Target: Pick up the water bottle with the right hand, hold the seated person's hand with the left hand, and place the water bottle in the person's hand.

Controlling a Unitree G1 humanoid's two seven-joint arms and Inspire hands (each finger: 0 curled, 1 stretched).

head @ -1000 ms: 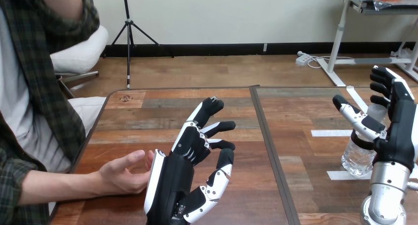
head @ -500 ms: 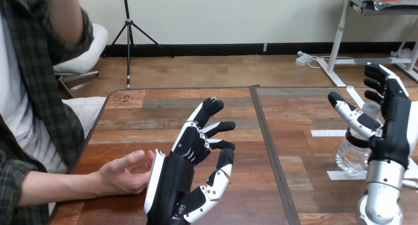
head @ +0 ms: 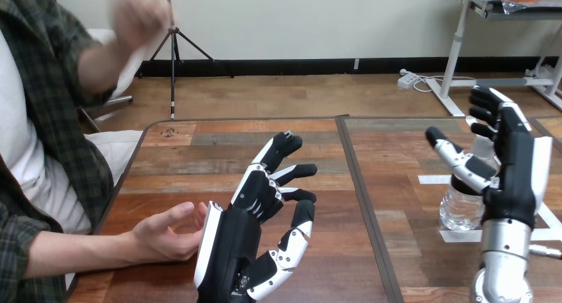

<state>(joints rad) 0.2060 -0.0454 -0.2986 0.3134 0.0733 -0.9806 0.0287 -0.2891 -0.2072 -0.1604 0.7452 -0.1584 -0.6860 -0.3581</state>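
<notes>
moved: the right hand (head: 513, 174) and the water bottle (head: 460, 210) have both shifted left together since a second ago, and the person's raised hand (head: 138, 11) has come down into view at the upper left
right hand: fingers and thumb curled round the bottle's upper part, so it has a grip on it
water bottle: clear, upright, on the right half of the table (head: 219, 134); can't tell if its base is touching the wood
hidden: the bottle's neck and cap mostly sit behind the thumb and palm; the raised hand is just a blur
left hand (head: 248, 233): wide open with fingers spread, holding nothing
person's hand on the table (head: 162, 237): palm up, right beside the left hand; touching or not, can't tell
tape: white tape strips (head: 434, 179) round the bottle, partly covered
count: one bottle, two robot hands, two person's hands
</notes>
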